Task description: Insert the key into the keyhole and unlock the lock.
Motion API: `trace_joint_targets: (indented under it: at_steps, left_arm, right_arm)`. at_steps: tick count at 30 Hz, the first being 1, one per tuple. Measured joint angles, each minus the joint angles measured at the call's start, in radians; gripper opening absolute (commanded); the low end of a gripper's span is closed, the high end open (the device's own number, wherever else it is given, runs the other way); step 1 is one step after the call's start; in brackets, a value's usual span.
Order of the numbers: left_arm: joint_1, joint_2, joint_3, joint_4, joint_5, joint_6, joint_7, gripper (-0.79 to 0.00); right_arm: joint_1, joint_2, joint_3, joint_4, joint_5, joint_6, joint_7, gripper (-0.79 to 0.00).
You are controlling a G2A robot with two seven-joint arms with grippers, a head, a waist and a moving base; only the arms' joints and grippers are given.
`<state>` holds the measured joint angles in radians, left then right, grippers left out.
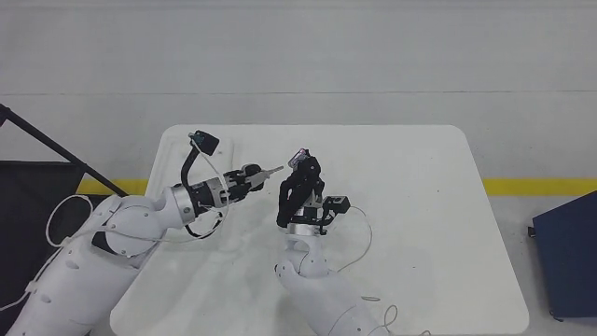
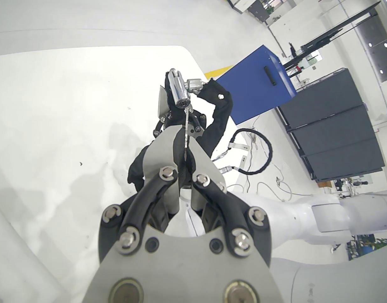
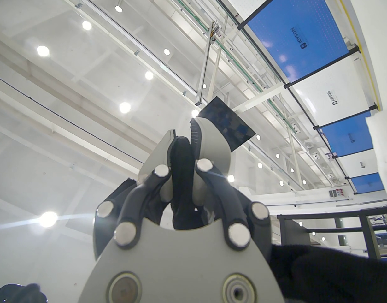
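Note:
A silver lock cylinder [image 2: 178, 90] on a black sleeved cable [image 2: 219, 108] is held up above the white table [image 1: 420, 243]. My right gripper [image 3: 182, 140] points upward and is shut on the black cable [image 3: 181, 165] just below the cylinder. From above, the lock [image 1: 299, 158] sits atop the right gripper [image 1: 300, 182]. My left gripper [image 2: 184, 133] is shut on a thin metal key [image 2: 187, 124]. The key's tip is just short of the cylinder's keyhole face. In the top view the left gripper [image 1: 252, 177] holds the key [image 1: 270, 171] pointing toward the lock.
A blue cabinet [image 2: 253, 86] stands off the table's right side, also seen from above [image 1: 569, 252]. A thin white wire [image 1: 359, 243] and a black cable loop [image 2: 255, 154] lie beside the right arm. A dark stand leg [image 1: 56, 149] slants at the far left.

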<state>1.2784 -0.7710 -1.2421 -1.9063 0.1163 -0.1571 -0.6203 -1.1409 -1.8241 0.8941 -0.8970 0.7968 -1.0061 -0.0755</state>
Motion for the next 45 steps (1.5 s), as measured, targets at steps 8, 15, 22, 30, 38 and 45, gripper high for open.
trace_joint_targets:
  at_steps: [8,15,22,30,38,45]
  left_arm:
    - [-0.002,0.001,-0.001,-0.006,0.037,0.012,0.0,-0.785]
    - [-0.002,0.001,-0.001,-0.006,0.038,0.012,0.0,-0.785]
    - [0.011,-0.006,0.003,-0.001,-0.017,0.037,0.01,-0.785]
    - [0.022,-0.013,-0.004,-0.032,-0.1,0.117,-0.052,-0.785]
    - [0.043,-0.022,-0.016,-0.044,-0.141,0.133,-0.022,-0.785]
    - [0.06,-0.027,-0.028,-0.054,-0.094,0.105,0.008,-0.785]
  right_arm:
    - [0.0,0.0,0.0,0.0,0.0,0.0,0.0,-0.785]
    - [0.0,0.0,0.0,0.0,0.0,0.0,0.0,-0.785]
    - [0.0,0.0,0.0,0.0,0.0,0.0,0.0,-0.785]
    - [0.0,0.0,0.0,0.0,0.0,0.0,0.0,-0.785]
    - [0.0,0.0,0.0,0.0,0.0,0.0,0.0,-0.785]
    - [0.0,0.0,0.0,0.0,0.0,0.0,0.0,-0.785]
